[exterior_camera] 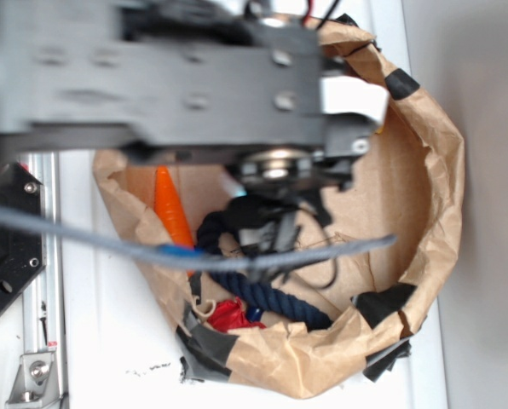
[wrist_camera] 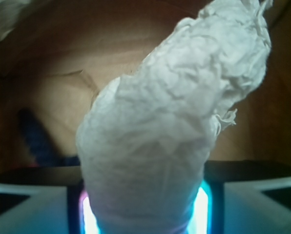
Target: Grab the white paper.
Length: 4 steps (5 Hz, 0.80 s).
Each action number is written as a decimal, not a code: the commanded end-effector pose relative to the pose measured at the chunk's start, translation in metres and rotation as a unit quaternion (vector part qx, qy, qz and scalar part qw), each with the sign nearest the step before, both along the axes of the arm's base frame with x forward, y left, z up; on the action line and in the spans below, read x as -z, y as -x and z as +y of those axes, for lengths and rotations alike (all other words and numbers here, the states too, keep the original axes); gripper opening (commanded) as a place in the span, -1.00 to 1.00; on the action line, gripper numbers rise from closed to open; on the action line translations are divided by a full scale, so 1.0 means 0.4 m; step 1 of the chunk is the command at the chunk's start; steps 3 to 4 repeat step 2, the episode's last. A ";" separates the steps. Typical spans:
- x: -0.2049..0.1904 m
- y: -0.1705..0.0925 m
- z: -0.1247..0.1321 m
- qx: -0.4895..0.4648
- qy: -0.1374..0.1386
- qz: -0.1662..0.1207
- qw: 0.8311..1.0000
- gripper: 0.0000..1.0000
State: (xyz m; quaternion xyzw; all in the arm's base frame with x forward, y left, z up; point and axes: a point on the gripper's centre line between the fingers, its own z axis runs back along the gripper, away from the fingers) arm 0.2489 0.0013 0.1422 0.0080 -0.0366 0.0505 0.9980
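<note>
Brown paper bag (exterior_camera: 424, 170) sits on a white table (exterior_camera: 109, 341).
Gripper (wrist_camera: 143, 214) pinches the white paper (wrist_camera: 175, 122).

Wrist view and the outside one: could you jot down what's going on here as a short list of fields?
setting: brown paper bag lying open, patched with black tape
arm: hangs over the bag, hiding much of its inside
gripper: shut on the white paper, by the wrist view
white paper: crumpled, filling the wrist view, sticking out beyond the fingers
also in bag: orange carrot, dark blue rope, something red
task stage: paper looks grabbed
</note>
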 end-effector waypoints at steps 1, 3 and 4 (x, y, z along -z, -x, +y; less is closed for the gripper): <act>-0.103 -0.008 -0.003 0.012 -0.002 -0.048 0.999 -1.00; -0.097 -0.008 0.002 0.016 -0.006 -0.042 0.999 -1.00; -0.097 -0.008 0.002 0.016 -0.006 -0.042 0.999 -1.00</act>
